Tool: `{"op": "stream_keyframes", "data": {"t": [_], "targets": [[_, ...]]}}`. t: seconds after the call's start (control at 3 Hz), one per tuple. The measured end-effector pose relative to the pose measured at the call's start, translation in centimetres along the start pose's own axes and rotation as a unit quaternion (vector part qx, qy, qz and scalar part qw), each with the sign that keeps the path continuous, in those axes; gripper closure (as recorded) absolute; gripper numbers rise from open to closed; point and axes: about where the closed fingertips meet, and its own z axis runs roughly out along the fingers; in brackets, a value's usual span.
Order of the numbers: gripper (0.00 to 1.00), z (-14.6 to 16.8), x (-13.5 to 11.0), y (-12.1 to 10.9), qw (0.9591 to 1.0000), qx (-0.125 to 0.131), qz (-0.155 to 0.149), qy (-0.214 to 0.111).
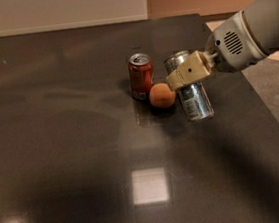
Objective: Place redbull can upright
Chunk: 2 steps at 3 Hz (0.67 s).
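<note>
While the redbull can is held in the gripper, it isn't upright yet, so I'd call the task partway done.

Grasp: fingers are clamped across the can's upper body, just below the shiny top. Only the near finger shows; the other is hidden behind the can. Reads as a firm hold, not released.

Location: right of centre over the tabletop, just beside the orange, on its right. The red-brown soda can stands upright just behind and left of the orange.

Attitude: tilted. Top leans to the far left, base points toward the camera and to the right. It's nearer vertical than flat. Can't tell whether the base rim touches the tabletop or hangs just above it, since the dark reflection underneath hides any gap.

Status, my read:
- done: grasp made, can mostly raised
- left: take out the remaining lean, seat the base flat on the tabletop, open the fingers, back the gripper off

Risks:
- slim can on a narrow base, so releasing with any lean will likely tip it
- orange sits close on the can's left; a nudge could roll it into the soda can
- I'd set down slightly right of the orange and retreat straight away from the can
</note>
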Motion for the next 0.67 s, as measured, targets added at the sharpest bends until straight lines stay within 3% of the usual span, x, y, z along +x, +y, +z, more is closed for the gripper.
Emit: {"op": "stream_keyframes", "data": {"t": [0.33,0.67], "targets": [[1.0,-0.52,-0.01,-1.48,0.9968,0.029,-0.061,0.044],[1.0,-0.99,-0.01,-2.23,0.9872,0.048,-0.112,0.103]]}}
